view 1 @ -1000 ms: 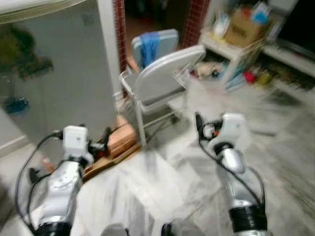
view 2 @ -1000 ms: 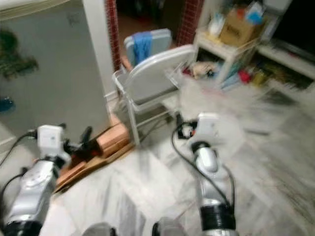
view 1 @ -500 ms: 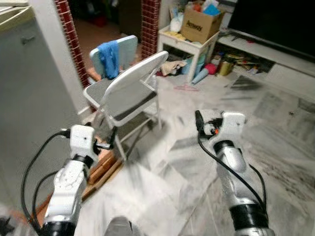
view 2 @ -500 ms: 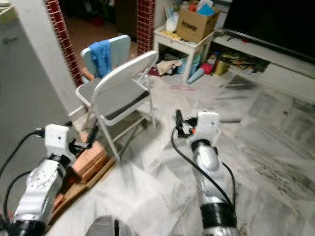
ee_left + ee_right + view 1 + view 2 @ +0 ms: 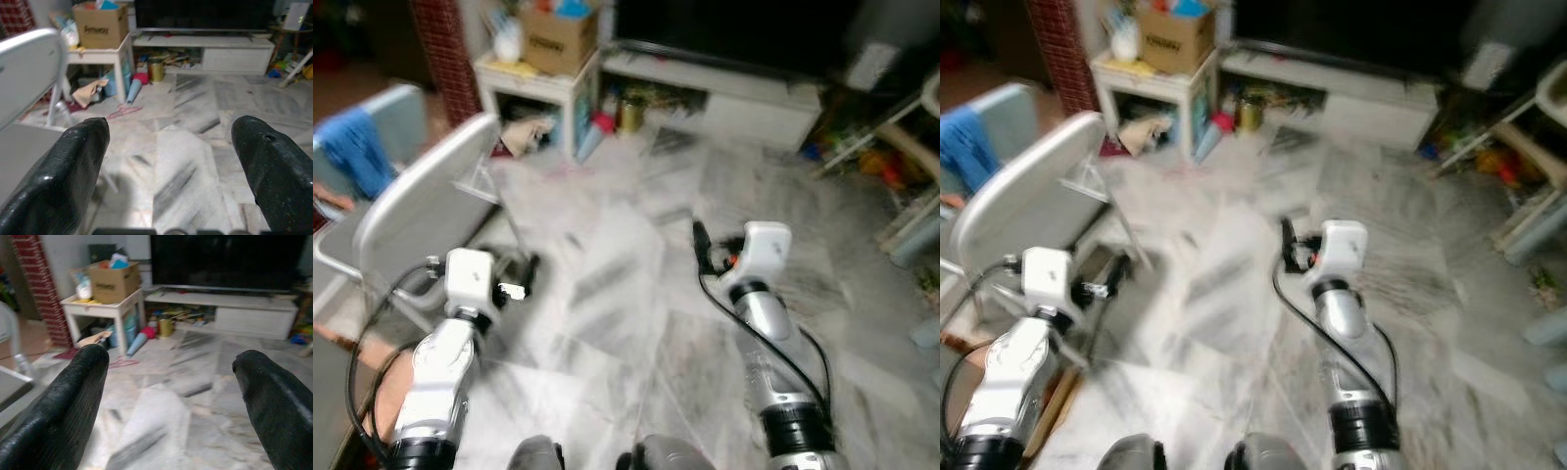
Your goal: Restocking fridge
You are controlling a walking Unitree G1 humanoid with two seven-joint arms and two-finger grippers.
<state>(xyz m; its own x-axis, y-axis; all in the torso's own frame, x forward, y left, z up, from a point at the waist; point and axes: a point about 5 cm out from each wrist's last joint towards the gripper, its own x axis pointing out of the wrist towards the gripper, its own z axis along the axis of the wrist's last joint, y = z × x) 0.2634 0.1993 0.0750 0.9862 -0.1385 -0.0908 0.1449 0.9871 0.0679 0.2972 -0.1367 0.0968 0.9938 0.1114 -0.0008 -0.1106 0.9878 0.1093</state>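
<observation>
My left gripper [image 5: 524,269] is held out low in front of me over the grey marble floor [image 5: 626,294], beside a folding chair. In the left wrist view its two black fingers [image 5: 73,161] stand wide apart with nothing between them. My right gripper [image 5: 700,245] hangs over bare floor further right. Its fingers [image 5: 78,382] are also spread and hold nothing. Both wrist views look across the floor toward a low TV stand.
A grey folding chair [image 5: 421,206] stands at the left, with a blue cloth [image 5: 362,162] on a second chair behind it. A white side table [image 5: 540,83] bears a cardboard box [image 5: 556,39]. Beyond are a white TV stand [image 5: 734,93] and white furniture [image 5: 911,211] at the right.
The whole picture has swung to the right: the grey fridge has left the view, the chair has slid to the left edge, and the TV stand has come in. Both arms keep their pose.
</observation>
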